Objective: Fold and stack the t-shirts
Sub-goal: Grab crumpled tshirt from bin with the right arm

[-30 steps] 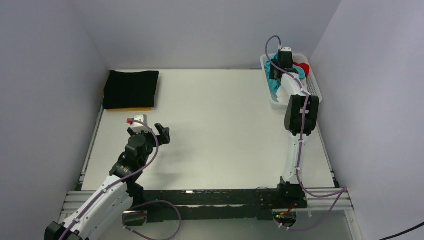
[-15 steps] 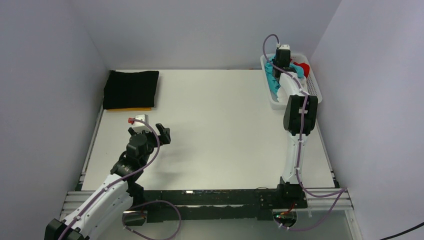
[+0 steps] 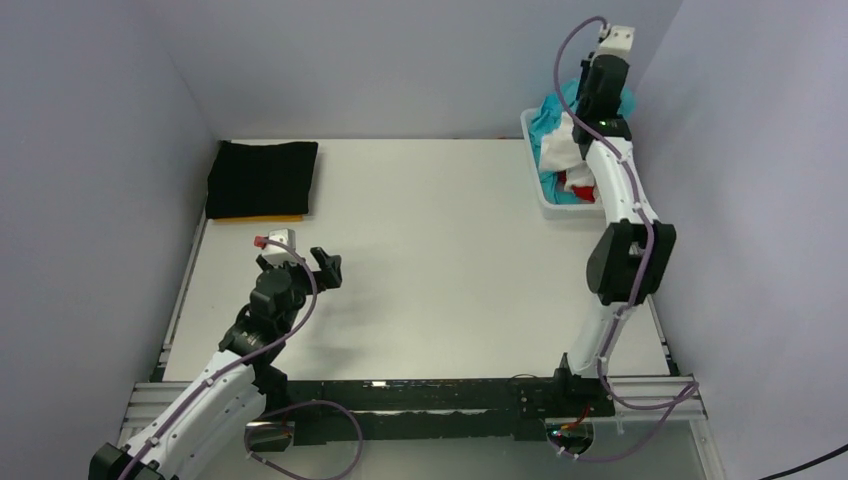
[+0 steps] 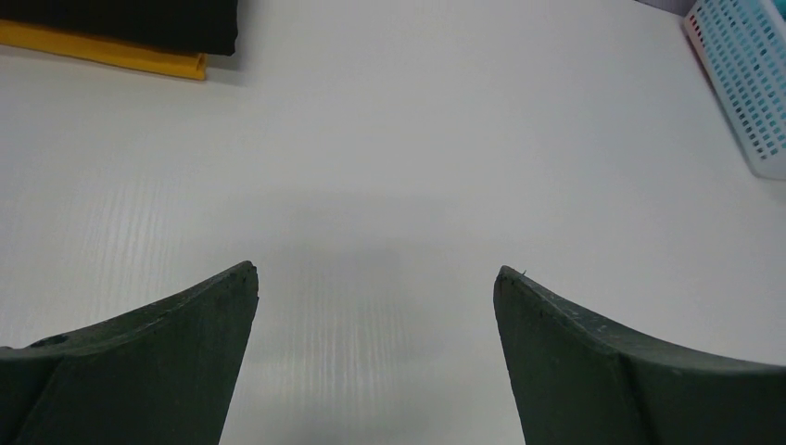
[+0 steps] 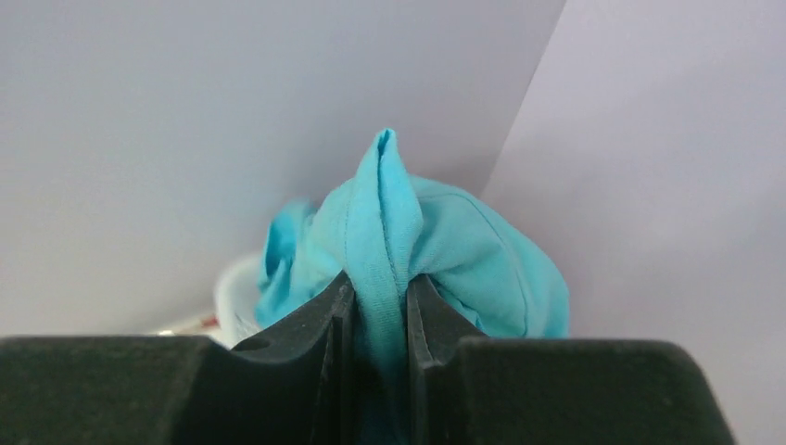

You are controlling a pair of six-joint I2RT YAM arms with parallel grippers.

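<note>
Turquoise cloth is what the eye is going to first: the turquoise t-shirt [image 5: 436, 250] is hanging bunched in the air at the far right corner, above the basket [image 3: 532, 152], and the right fingers [image 5: 375, 311] are closing tight on a narrow fold of it, so the shirt is being gripped and not just touched. Part of it is trailing down into the basket, as far as I can tell from the overhead view. Under it, a white t-shirt [image 3: 558, 150] and a red t-shirt [image 3: 578, 182] are lying crumpled in the basket, waiting their turn.

Across the counter [image 3: 430, 250], at the far left corner, a black t-shirt [image 3: 262, 178] is lying folded flat on top of an orange-yellow t-shirt [image 3: 268, 217], of which only a thin edge is showing. I am judging that the stack is begun with two shirts, and that three are left: the turquoise one needs carrying out, spreading and folding, then the white and the red.

Nearer me, the left fingers [image 4: 375, 276] are standing wide apart and holding nothing, hovering over bare counter well away from both the stack and the basket.

As for writing, I am finding none to read: no brand, print or label is showing on any shirt, on the basket, or on the plain pale walls [image 3: 400, 60].
</note>
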